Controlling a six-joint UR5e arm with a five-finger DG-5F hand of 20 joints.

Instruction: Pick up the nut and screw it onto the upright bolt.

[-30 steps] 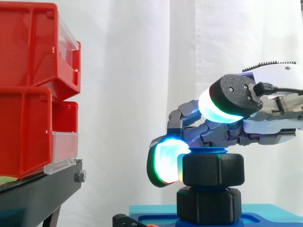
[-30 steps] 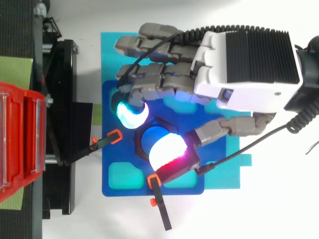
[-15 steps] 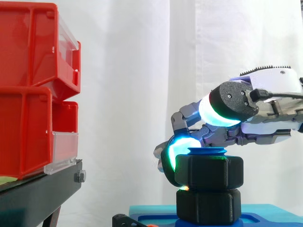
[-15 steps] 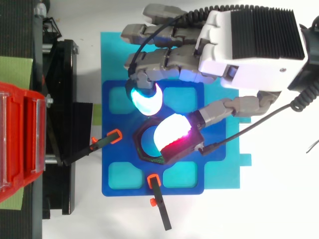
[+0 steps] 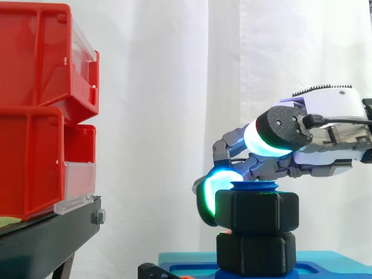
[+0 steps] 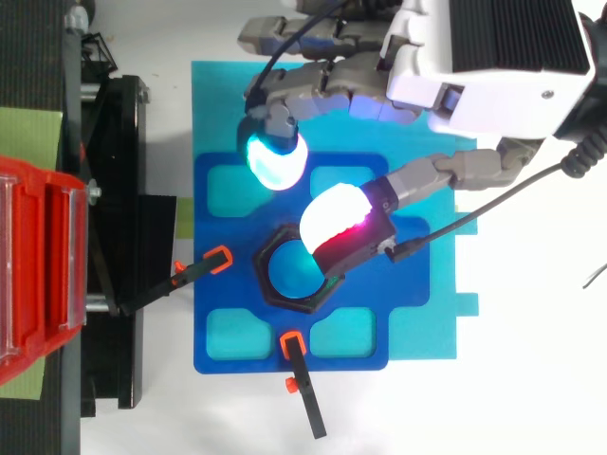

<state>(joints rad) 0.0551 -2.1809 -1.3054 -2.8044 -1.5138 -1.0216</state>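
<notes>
The red plastic bins are sitting far left, clear of the work. The black hexagonal plastic nut is resting on the upright blue bolt. The robot hand is hovering spread, thumb pad overlapping the nut's rim, cyan fingertip apart. Turning with such one-sided contact is likely risking a slip or cross-threading.

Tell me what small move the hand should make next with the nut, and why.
Probably lower the hand and close the fingers on the nut's sides for a turn. From above, the cyan pad sits clear of the nut, so nothing grips it. From the side, only the tip of the blue bolt shows above the nut, so threading looks unfinished.
</notes>
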